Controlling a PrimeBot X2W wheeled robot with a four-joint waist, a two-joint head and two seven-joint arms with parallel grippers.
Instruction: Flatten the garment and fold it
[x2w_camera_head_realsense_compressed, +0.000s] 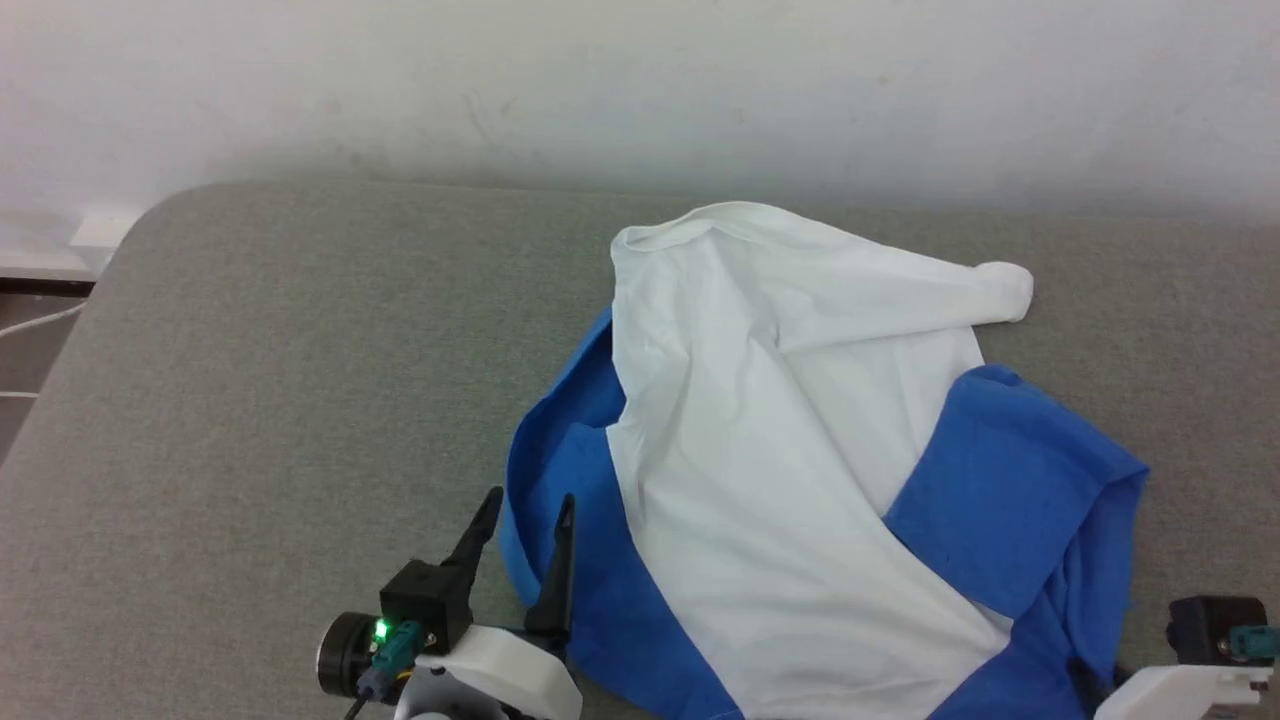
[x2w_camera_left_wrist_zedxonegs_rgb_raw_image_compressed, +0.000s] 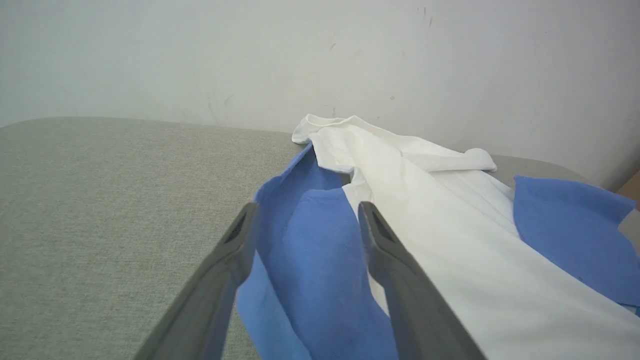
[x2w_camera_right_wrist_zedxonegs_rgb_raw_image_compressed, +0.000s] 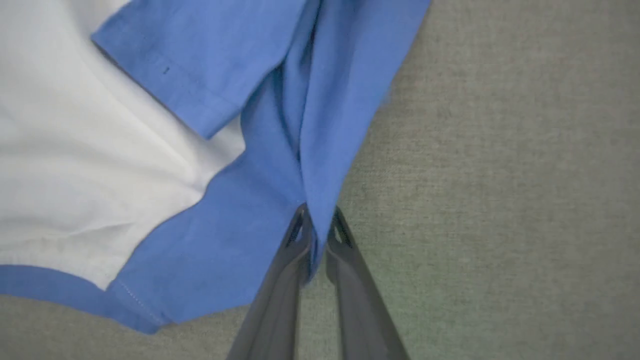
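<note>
Our right gripper (x2w_camera_right_wrist_zedxonegs_rgb_raw_image_compressed: 316, 222) pinches a blue fold of the crumpled shirt (x2w_camera_head_realsense_compressed: 780, 450) on the grey surface (x2w_camera_head_realsense_compressed: 300, 350); our left gripper (x2w_camera_left_wrist_zedxonegs_rgb_raw_image_compressed: 306, 220) gapes wide, empty, over the other sleeve (x2w_camera_left_wrist_zedxonegs_rgb_raw_image_compressed: 310, 280), likely to spread it.

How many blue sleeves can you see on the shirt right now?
2. One sleeve lies at the garment's left edge, by the open left gripper; the other on its right side, blue cloth pinched in the right gripper. Folds may hide parts.
</note>
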